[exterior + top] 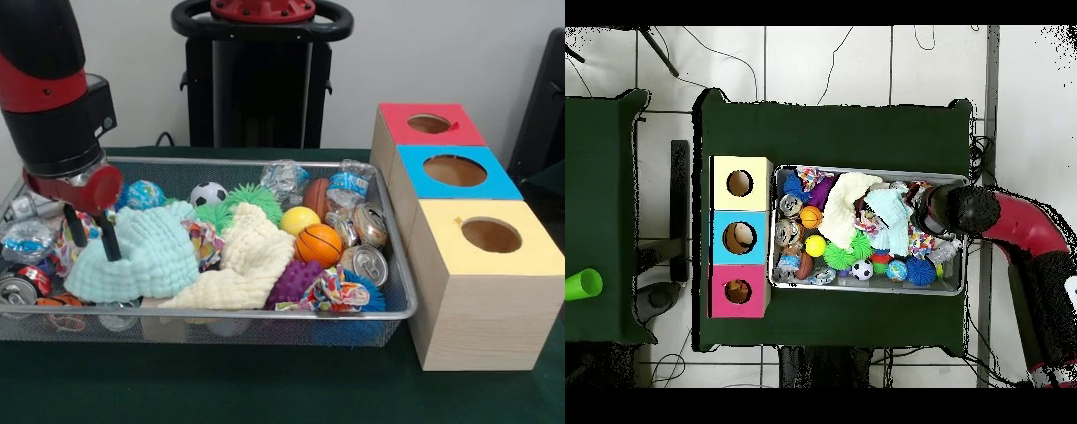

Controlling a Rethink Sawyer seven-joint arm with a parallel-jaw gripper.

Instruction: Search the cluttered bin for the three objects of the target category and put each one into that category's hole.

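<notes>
A wire mesh bin (265,314) holds a jumble of things. My gripper (96,249) hangs open over its left end, with the fingertips at the edge of a light blue cloth (146,256) and nothing between them. A cream cloth (249,258) lies beside it. The balls include an orange basketball (318,245), a yellow ball (299,219), a soccer ball (208,193) and a blue globe ball (144,194). Drink cans (365,262) and crushed bottles (284,179) lie around them. In the overhead view the gripper (930,206) is at the bin's (865,292) right end.
Three wooden boxes with round holes stand right of the bin: red top (397,132), blue top (410,181), yellow top (530,256). A purple spiky ball (296,281) and green spiky ball (252,199) sit among the clutter. More cans (19,287) lie under the arm.
</notes>
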